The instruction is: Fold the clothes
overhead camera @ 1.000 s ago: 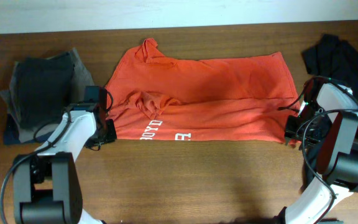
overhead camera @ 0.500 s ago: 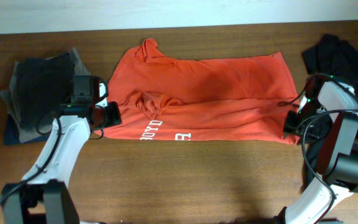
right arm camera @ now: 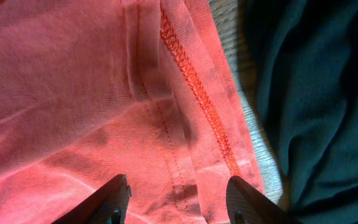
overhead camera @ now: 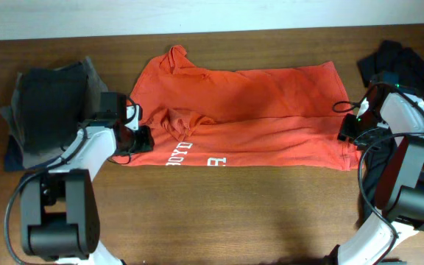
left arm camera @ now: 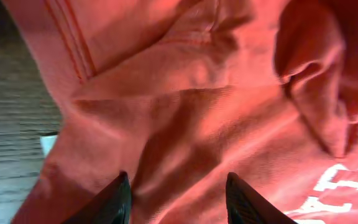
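Observation:
The red-orange T-shirt [overhead camera: 241, 110] with white lettering lies flat across the table, its lower part folded up. My left gripper [overhead camera: 140, 138] is open at the shirt's left edge; the left wrist view shows its fingers [left arm camera: 178, 202] spread over wrinkled red cloth [left arm camera: 216, 93]. My right gripper [overhead camera: 347, 132] is open at the shirt's right edge; the right wrist view shows its fingers [right arm camera: 179, 202] over the stitched hem [right arm camera: 191, 81]. A black garment [overhead camera: 400, 62] lies at the far right and shows dark in the right wrist view [right arm camera: 316, 93].
A stack of dark grey folded clothes [overhead camera: 46, 107] sits at the left of the wooden table [overhead camera: 219, 213].
My left gripper has swung up and then come down right onto the shirt's left edge. My right gripper has moved up a little along the right edge.

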### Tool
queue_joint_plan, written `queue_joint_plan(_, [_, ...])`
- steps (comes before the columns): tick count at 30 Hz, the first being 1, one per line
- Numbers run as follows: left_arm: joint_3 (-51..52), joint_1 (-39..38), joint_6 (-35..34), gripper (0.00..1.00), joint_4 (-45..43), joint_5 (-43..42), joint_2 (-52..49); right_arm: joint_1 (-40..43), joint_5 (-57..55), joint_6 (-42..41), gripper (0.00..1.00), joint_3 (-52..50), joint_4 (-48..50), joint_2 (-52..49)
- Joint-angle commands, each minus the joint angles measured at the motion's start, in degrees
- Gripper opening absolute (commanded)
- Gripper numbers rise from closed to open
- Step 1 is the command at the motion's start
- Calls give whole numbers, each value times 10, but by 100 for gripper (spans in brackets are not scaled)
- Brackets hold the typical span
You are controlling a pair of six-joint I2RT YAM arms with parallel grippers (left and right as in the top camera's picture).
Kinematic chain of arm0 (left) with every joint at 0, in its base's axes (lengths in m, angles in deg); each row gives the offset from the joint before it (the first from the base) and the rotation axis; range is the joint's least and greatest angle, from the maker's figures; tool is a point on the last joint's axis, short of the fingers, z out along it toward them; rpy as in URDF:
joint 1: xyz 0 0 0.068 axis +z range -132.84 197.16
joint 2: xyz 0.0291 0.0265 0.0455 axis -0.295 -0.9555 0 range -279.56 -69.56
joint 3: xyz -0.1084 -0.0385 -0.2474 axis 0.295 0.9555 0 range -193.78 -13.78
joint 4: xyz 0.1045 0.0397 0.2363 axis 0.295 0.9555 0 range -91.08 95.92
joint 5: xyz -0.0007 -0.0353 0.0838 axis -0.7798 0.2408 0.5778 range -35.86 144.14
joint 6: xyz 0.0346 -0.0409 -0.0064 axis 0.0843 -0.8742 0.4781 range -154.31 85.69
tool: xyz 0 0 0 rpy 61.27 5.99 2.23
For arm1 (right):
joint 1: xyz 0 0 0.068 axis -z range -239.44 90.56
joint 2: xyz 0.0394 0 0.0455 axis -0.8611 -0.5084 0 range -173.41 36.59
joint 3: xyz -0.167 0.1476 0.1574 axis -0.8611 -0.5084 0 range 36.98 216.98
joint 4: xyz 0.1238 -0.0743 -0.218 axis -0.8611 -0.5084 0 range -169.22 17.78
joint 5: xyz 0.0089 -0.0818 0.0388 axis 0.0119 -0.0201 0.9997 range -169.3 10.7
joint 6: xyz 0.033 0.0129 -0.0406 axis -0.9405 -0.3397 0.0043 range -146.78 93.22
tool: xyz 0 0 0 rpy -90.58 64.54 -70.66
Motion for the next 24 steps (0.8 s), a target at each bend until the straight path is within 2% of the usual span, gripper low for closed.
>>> queue_joint_plan(1, [-4, 0, 11, 49, 3, -14, -30, 0, 11, 12, 55, 2, 3, -8])
queue_joint_plan(7, [-4, 0, 11, 49, 85, -13, -39, 0, 12, 12, 56, -12, -27, -10])
queue_joint_plan(11, [-4, 1, 11, 49, 171, 59, -39, 0, 9, 12, 57, -36, -56, -10])
queue_joint_plan(14, [-4, 2, 11, 49, 203, 94, -39, 0, -3, 11, 58, -54, -71, -10])
queue_joint_plan(20, [-4, 22, 11, 49, 248, 110, -39, 1, 2, 7, 54, -76, -87, -9])
queue_joint_plan(24, [-4, 28, 11, 49, 242, 111, -39, 0, 58, 8, 55, -50, -89, 22])
